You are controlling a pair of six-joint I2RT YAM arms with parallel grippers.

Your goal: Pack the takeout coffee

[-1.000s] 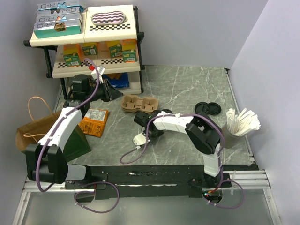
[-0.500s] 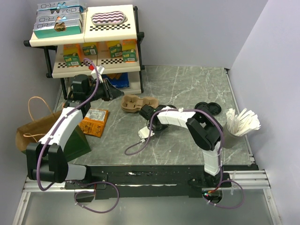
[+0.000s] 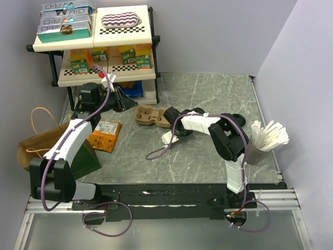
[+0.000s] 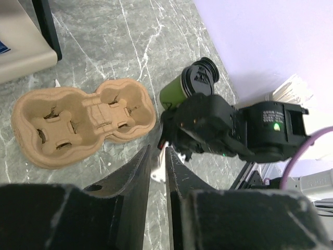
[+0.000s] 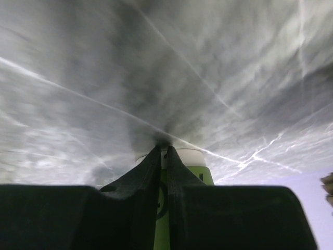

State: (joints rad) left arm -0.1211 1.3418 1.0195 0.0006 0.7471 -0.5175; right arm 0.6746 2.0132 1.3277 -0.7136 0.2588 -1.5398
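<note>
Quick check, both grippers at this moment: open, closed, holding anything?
Left gripper: nearly closed, holding nothing, above the table near the cup carrier.
Right gripper: closed, holding nothing, beside the green coffee cup, which is lidded and standing upright.

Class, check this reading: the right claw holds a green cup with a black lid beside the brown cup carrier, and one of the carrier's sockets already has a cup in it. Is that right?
Not quite. Both sockets of the cup carrier are empty, as the left wrist view shows. Nor does the right claw hold the green cup: it is shut next to it. The rest stands: the cup is beside the carrier, black lid on.
</note>
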